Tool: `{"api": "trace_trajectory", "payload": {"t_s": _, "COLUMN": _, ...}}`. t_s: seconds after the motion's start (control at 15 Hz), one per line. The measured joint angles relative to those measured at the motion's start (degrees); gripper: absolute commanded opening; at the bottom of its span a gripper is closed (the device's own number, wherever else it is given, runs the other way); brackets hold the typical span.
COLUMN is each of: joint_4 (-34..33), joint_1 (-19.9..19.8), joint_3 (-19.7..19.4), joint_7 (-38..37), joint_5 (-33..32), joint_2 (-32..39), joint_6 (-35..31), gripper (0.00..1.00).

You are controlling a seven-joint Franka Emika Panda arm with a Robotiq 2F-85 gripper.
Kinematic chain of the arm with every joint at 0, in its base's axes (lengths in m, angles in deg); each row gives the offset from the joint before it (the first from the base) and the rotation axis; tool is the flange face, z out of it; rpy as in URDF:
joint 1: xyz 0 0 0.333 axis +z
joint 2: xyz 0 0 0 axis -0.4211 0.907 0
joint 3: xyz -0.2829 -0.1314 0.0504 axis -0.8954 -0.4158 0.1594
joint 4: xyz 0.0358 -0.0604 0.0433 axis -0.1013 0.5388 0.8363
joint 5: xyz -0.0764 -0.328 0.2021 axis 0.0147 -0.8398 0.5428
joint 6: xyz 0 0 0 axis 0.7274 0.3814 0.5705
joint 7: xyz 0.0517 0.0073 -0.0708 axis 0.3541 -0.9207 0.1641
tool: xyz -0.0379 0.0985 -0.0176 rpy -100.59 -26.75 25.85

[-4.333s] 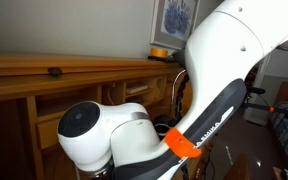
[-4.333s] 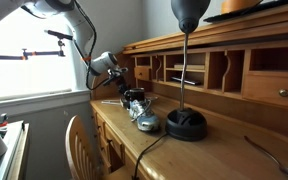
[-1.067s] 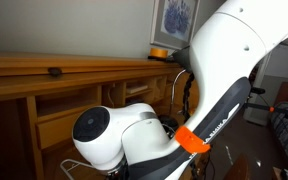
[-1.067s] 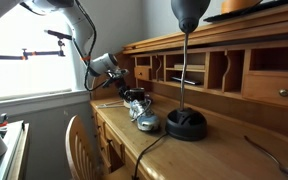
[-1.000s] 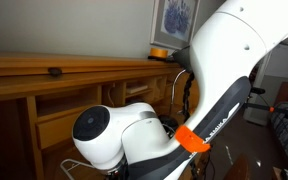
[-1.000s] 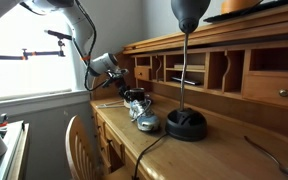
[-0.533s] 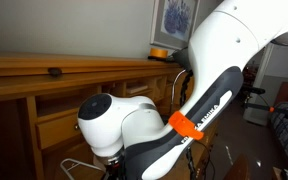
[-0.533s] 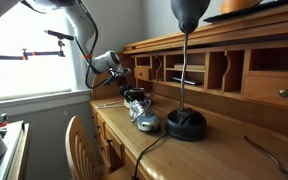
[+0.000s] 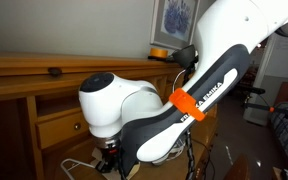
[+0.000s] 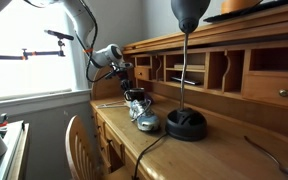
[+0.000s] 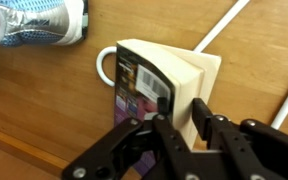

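Note:
In the wrist view my gripper (image 11: 181, 105) is shut on a thick book (image 11: 149, 75) with a purple printed cover and cream page edges. One finger is on the cover and the other on the far side. The book hangs above the wooden desk top (image 11: 254, 60). A white loop, the hook of a clothes hanger (image 11: 104, 65), shows just beside the book. A silver and blue shoe (image 11: 39, 22) lies at the upper left. In an exterior view the gripper (image 10: 127, 74) sits above the desk near the cubbyholes.
A white clothes hanger lies on the desk. A black desk lamp (image 10: 186, 122) stands on the desk, with the silver shoe (image 10: 145, 122) and a dark object (image 10: 134, 99) before it. Cubbyholes (image 10: 209, 72) line the back. A wooden chair (image 10: 79, 140) stands in front.
The arm has swung upward and toward the cubbyholes, and the gripper has risen a little above the desk. Apart from the book and the clothes hanger, the things on the desk have not moved.

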Motion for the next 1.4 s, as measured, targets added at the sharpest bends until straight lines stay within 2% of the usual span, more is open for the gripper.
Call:
{"api": "trace_trajectory", "payload": {"t_s": 0.4, "joint_4": 3.19, "joint_1": 0.24, "joint_3": 0.52, "joint_7": 0.00, "joint_5": 0.96, "joint_2": -6.74, "joint_6": -0.01, "gripper": 0.08}}
{"api": "trace_trajectory", "payload": {"t_s": 0.47, "joint_4": 3.93, "joint_1": 0.21, "joint_3": 0.49, "joint_7": 0.00, "joint_5": 0.96, "joint_2": -7.64, "joint_6": -0.01, "gripper": 0.56}}
{"api": "trace_trajectory", "payload": {"t_s": 0.53, "joint_4": 4.73, "joint_1": 0.20, "joint_3": 0.49, "joint_7": 0.00, "joint_5": 0.96, "joint_2": -8.30, "joint_6": -0.01, "gripper": 0.57}}
{"api": "trace_trajectory", "payload": {"t_s": 0.87, "joint_4": 7.85, "joint_1": 0.34, "joint_3": 0.55, "joint_7": 0.00, "joint_5": 0.25, "joint_2": -7.55, "joint_6": -0.49, "gripper": 0.95}}
{"api": "trace_trajectory", "payload": {"t_s": 1.0, "joint_4": 8.47, "joint_1": 0.49, "joint_3": 0.36, "joint_7": -0.12, "joint_5": -0.81, "joint_2": -6.37, "joint_6": -2.06, "gripper": 1.00}}
{"api": "trace_trajectory", "payload": {"t_s": 1.4, "joint_4": 8.64, "joint_1": 1.11, "joint_3": -1.57, "joint_7": -2.03, "joint_5": -6.25, "joint_2": -2.67, "joint_6": -9.94, "gripper": 1.00}}
